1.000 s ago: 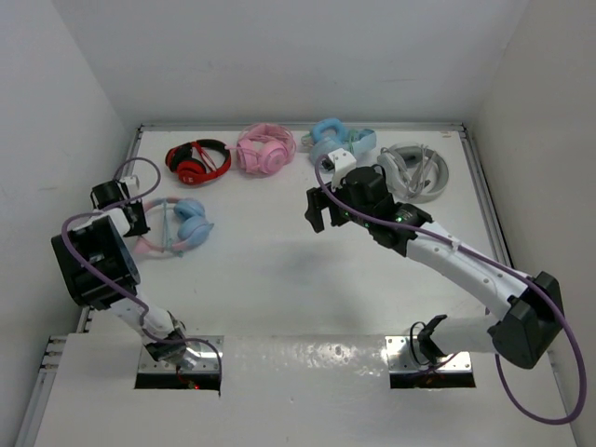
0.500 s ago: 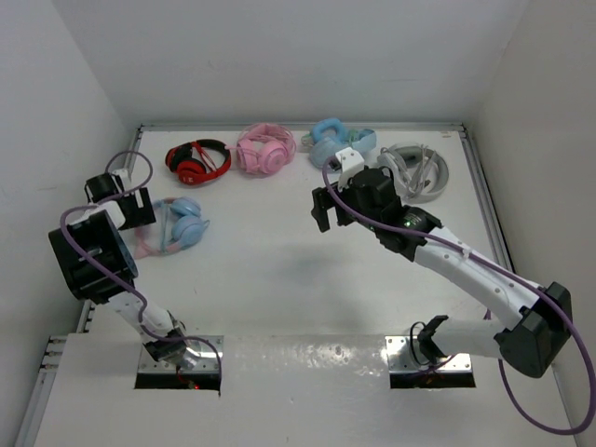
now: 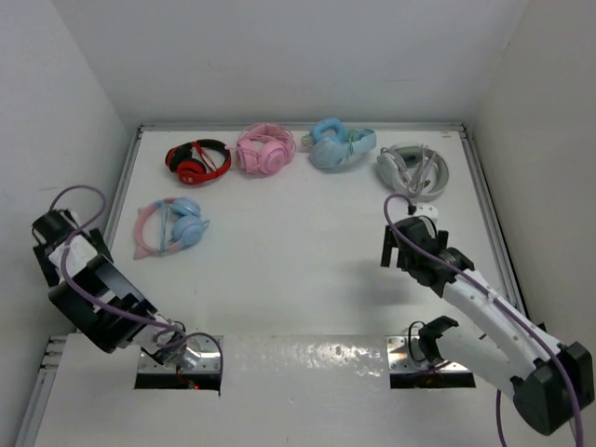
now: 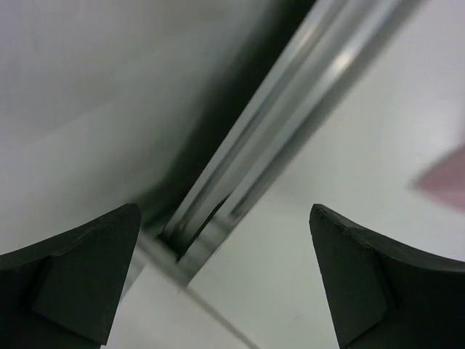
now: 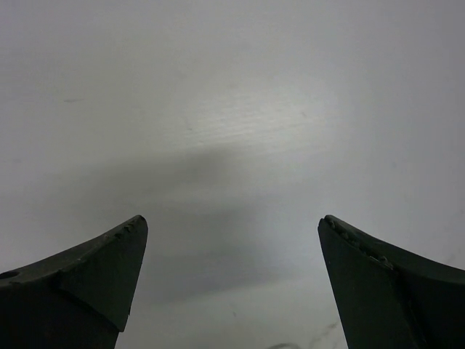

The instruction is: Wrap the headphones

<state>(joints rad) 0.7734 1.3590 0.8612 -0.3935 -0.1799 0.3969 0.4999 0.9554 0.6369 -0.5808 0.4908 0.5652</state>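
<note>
Left gripper (image 4: 224, 211) and right gripper (image 5: 232, 218) gaped empty, well apart from the headphones (image 3: 172, 226); I feared unheld wraps springing loose.

White walls (image 3: 279, 56) — white table (image 3: 279, 251).

Five pairs of headphones in all, on one table (image 3: 298, 251): one red and black pair (image 3: 197, 162), one all-pink pair (image 3: 265, 150), one all light-blue pair (image 3: 337, 147), one grey and white pair (image 3: 413, 170), and one with light blue earcups and a pink headband — the headphones (image 3: 172, 226). Two robot arms, a left arm (image 3: 98, 303) and a right arm (image 3: 484, 307). Two grippers — the left gripper (image 4: 224, 218) and the right gripper (image 5: 232, 222), each showing two dark fingers (image 4: 73, 283), four fingers altogether
</note>
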